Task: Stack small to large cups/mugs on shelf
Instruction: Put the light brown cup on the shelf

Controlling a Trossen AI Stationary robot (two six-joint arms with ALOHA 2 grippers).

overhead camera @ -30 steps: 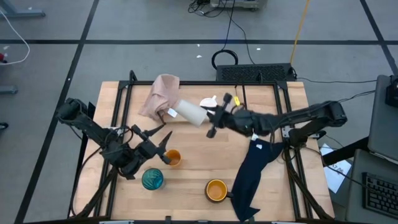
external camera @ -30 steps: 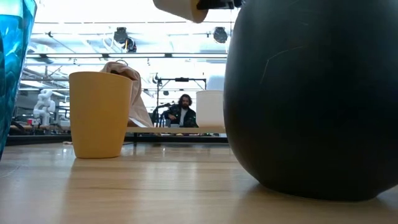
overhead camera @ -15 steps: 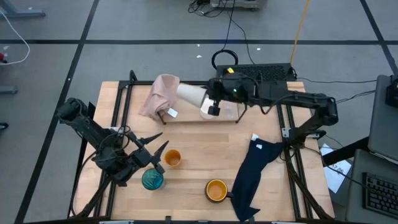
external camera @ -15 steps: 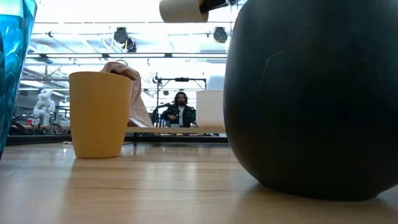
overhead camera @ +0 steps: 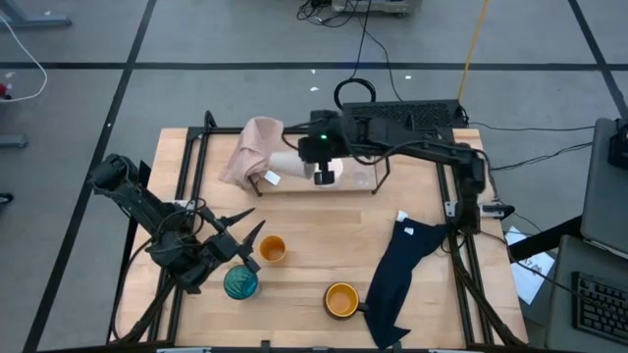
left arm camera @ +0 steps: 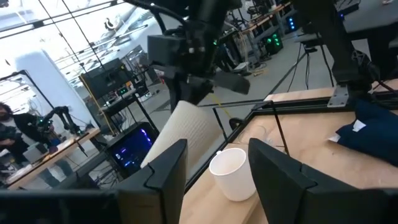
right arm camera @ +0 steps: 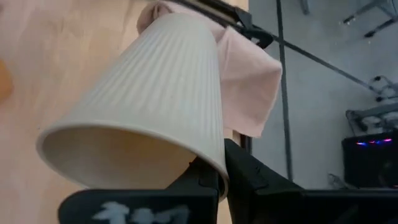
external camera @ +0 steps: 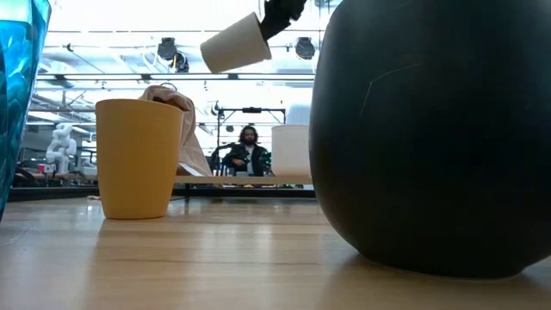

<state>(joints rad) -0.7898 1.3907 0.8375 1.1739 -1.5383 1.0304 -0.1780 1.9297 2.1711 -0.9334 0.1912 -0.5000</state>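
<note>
Starting nearest, front edge: wider orange-yellow mug [overhead camera: 340, 299] stands upright beside the navy cloth [overhead camera: 399, 277], which trails off the table's front right.
Teal glass: teal glass [overhead camera: 240, 282] stands upright near the front left, just beside the left gripper.
Left gripper: left gripper [overhead camera: 245, 240] hovers high over the left half of the table, its fingers spread apart and holding nothing.
Small orange cup: small orange cup [overhead camera: 272, 249] sits upright next to the left gripper's fingertips.
Shelf: the shelf [overhead camera: 376, 179] of thin black rods stands at the back centre of the table.
White mug: white handled mug [left arm camera: 235, 173] rests upright on the shelf.
Right gripper: right gripper [overhead camera: 316, 157] reaches over the shelf's left end, fingers clamped on the rim of the beige cup.
Beige cup: beige cup [right arm camera: 149, 93], ribbed, is held tilted in the air, near the white handled mug.
Pink cloth: pink cloth [overhead camera: 253, 147] lies bunched at the back left, next to the beige cup.
</note>
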